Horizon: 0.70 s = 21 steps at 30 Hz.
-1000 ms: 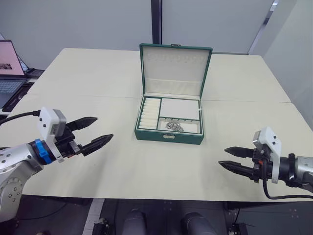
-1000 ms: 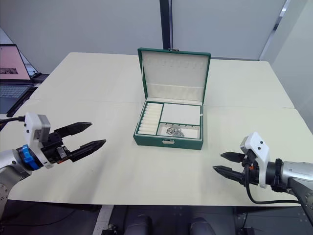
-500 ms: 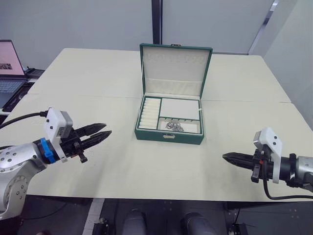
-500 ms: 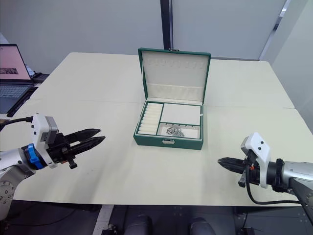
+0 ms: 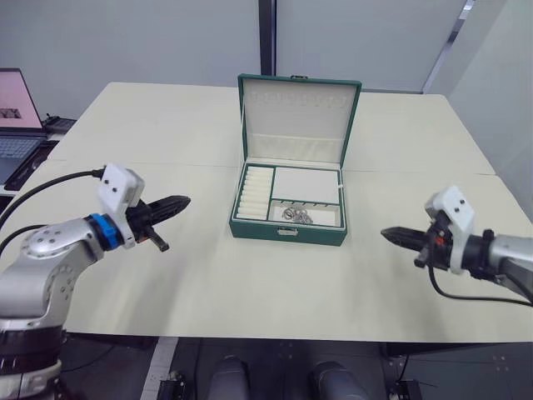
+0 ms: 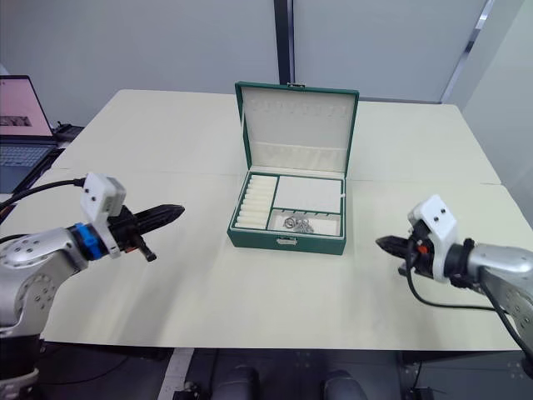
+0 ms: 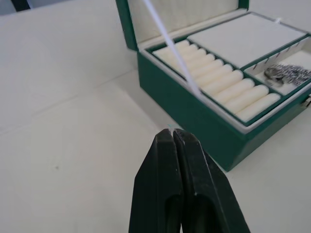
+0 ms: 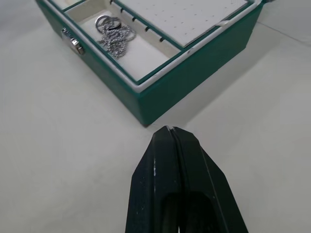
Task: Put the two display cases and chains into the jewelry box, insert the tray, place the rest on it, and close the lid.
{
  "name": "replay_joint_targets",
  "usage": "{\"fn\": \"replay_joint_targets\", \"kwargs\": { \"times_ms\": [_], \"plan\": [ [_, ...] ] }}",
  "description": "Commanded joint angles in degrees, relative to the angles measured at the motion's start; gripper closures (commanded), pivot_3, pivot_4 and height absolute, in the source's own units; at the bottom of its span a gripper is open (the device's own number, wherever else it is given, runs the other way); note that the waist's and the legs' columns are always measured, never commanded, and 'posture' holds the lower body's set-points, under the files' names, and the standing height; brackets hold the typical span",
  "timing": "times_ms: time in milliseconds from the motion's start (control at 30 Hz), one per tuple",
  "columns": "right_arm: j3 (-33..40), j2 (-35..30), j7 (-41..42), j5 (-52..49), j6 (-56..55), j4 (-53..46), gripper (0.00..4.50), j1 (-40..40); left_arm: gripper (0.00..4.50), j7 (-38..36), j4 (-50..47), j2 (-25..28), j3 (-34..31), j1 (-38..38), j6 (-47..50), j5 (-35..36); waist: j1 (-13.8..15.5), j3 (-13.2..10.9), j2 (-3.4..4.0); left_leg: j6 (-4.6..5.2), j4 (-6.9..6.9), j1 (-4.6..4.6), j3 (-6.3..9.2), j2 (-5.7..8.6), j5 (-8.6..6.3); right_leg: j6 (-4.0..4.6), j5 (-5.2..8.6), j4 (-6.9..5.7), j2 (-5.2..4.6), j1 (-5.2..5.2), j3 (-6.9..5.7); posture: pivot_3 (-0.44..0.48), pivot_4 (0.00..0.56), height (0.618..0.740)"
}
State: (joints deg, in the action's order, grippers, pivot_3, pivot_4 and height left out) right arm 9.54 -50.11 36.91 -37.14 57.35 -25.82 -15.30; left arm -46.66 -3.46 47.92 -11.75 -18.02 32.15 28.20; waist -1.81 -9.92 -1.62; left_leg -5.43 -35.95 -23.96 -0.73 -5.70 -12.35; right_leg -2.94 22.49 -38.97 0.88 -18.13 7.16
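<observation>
The dark green rectangular jewelry box (image 5: 288, 225) sits mid-table (image 5: 166, 150), its cream-lined lid (image 5: 300, 121) up and the cream tray (image 7: 228, 73) already inside. Silvery chains (image 8: 115, 35) are in the front compartment. Left hand (image 5: 181, 202) and right hand (image 5: 390, 235) both hover off to the sides, fingers pressed together, holding nothing.

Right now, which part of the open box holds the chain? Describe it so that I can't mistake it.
Find the green box in the middle of the table, lid standing up. The chain lies in the tray's front compartment, just behind the clasp. It is the one silvery clump; the neighbouring sections are plain cream.
</observation>
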Motion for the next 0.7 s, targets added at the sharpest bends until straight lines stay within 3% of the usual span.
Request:
{"fn": "replay_joint_targets", "kwargs": {
  "times_ms": [33,367,700],
  "plan": [
    [-5.51,2.29,-2.5,4.33,0.21,7.38,4.5,-7.3,4.47,0.26,7.22,-1.12,4.56,-6.94,-1.26,-4.66,0.04,-0.01,0.01,0.0,0.0,-0.01,-0.02,0.0,0.0,0.0,0.0,-0.01,0.0,-0.01,0.01,0.0,0.15,0.74],
    [-17.31,10.15,-1.46,17.5,-10.82,26.55,4.5,-19.65,4.47,-4.0,31.99,-10.55,14.63,-24.0,-13.75,-15.63,0.15,0.0,0.01,-0.21,-0.09,-0.06,-0.08,-0.02,0.13,0.0,-0.01,-0.02,-0.01,-0.08,-0.04,0.0,0.15,0.74],
    [-20.94,17.6,0.86,22.98,-15.25,34.46,4.5,-24.79,4.47,-7.82,39.84,-16.25,17.49,-28.09,-18.17,-19.62,0.01,0.0,0.02,-0.21,-0.1,-0.07,-0.09,-0.03,0.14,0.0,-0.01,-0.07,-0.01,-0.07,-0.04,0.0,0.15,0.74]
  ]
}}
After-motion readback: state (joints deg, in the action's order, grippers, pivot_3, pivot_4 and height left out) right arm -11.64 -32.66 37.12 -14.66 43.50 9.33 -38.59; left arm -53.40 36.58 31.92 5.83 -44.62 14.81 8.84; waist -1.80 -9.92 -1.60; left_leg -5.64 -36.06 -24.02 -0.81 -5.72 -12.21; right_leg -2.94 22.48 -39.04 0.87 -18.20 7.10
